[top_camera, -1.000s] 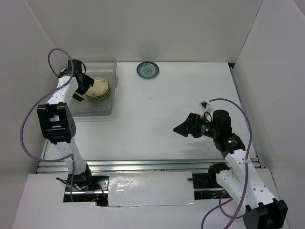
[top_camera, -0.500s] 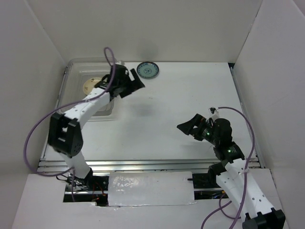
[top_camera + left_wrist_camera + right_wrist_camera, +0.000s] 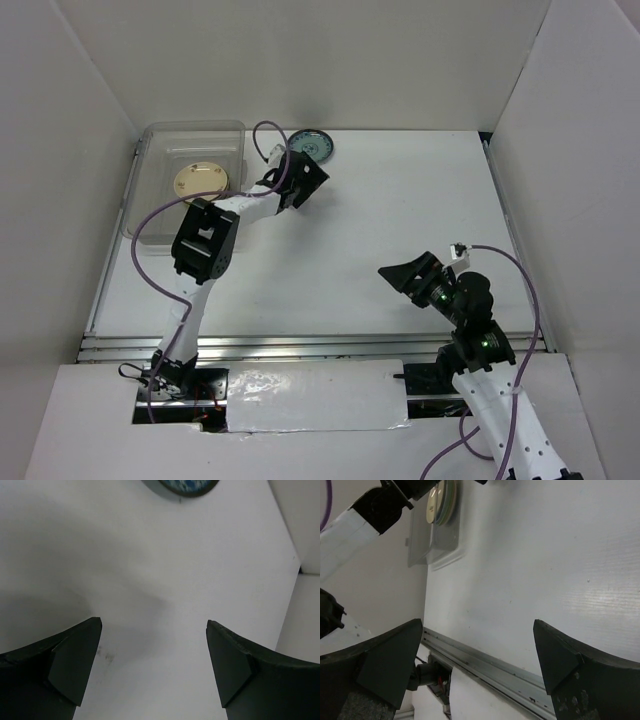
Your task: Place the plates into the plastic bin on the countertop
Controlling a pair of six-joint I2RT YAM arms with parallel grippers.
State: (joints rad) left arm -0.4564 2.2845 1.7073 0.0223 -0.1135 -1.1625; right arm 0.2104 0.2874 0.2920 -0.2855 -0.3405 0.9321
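Locate the stack of small round plates (image 3: pixel 202 181), cream one uppermost, inside the clear rectangular plastic bin (image 3: pixel 165 140) at the far left corner of the white tabletop (image 3: pixel 400 200). Locate one blue-patterned round plate (image 3: pixel 312 146) outside the bin, at the far edge just to its right. Note the left fingers (image 3: pixel 75 665) spread wide and empty over bare tabletop just short of that plate, and the right fingers (image 3: pixel 390 665) likewise spread and empty over the centre-right of the tabletop.
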